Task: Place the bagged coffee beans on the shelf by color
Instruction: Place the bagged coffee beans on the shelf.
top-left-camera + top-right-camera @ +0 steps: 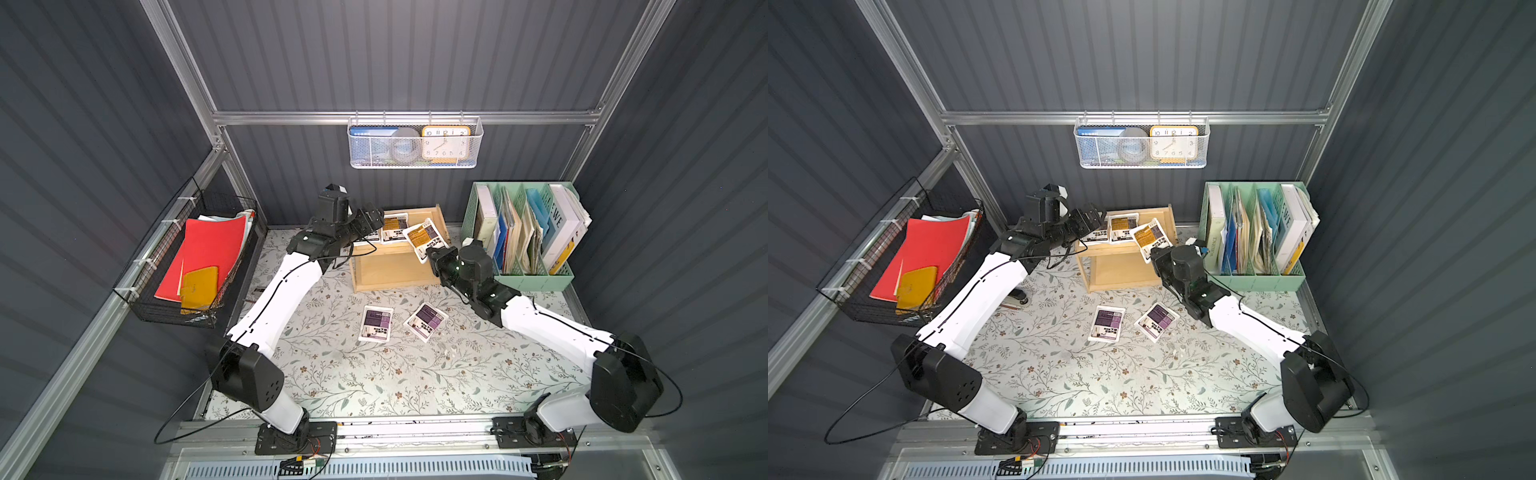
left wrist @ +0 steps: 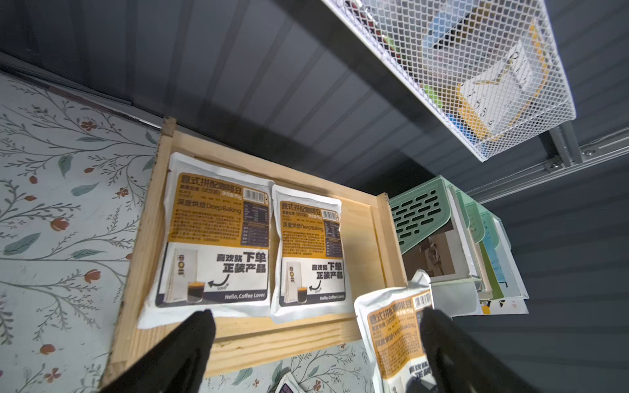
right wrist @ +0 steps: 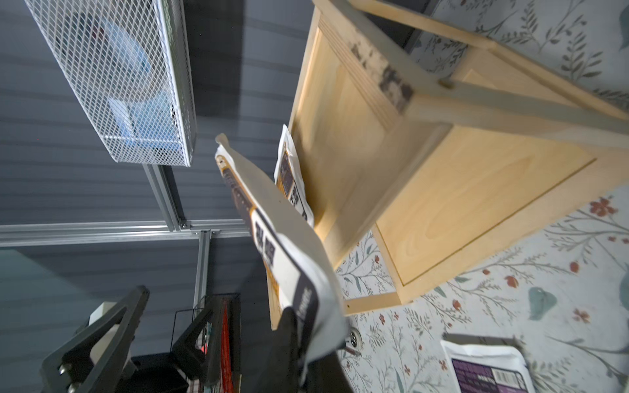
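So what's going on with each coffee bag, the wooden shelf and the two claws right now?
Two yellow bags: lying flat, side by side in the shelf's top tray.
Third yellow bag: tilted, in the air at the shelf's edge, pinched by the right gripper.
Two purple bags: flat on the table.
Shelf: lower tier bare.
Left gripper: open, holding nothing, by the top tray.

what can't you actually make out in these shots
- Leftmost yellow pouch on the shelf: in both top views the left hand covers most of it.
- Held yellow pouch: edge-on in the right wrist view, label unreadable; the right hand hides its bottom edge.
- Purple pouch: cut off by the right wrist frame edge.
- Purple pouch text: too small in top views.
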Available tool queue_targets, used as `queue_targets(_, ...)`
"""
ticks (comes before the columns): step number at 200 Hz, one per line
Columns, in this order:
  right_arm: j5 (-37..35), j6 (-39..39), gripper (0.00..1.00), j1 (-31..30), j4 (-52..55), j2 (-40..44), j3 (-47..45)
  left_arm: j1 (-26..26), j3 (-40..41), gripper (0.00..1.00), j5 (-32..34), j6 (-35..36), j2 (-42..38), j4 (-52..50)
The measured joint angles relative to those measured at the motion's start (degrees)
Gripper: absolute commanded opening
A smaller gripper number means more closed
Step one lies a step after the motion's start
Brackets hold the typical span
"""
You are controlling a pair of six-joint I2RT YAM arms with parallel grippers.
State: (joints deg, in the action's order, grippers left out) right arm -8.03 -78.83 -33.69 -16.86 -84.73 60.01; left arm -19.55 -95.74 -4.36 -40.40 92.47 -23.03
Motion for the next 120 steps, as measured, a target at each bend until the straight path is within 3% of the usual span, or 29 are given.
queue_targets(120, -5.1, -5.2, 0.06, 3.8, -2.9, -11.7, 11.8, 0.0, -0.6, 1.00, -3.3, 0.0, 0.8, 1.0)
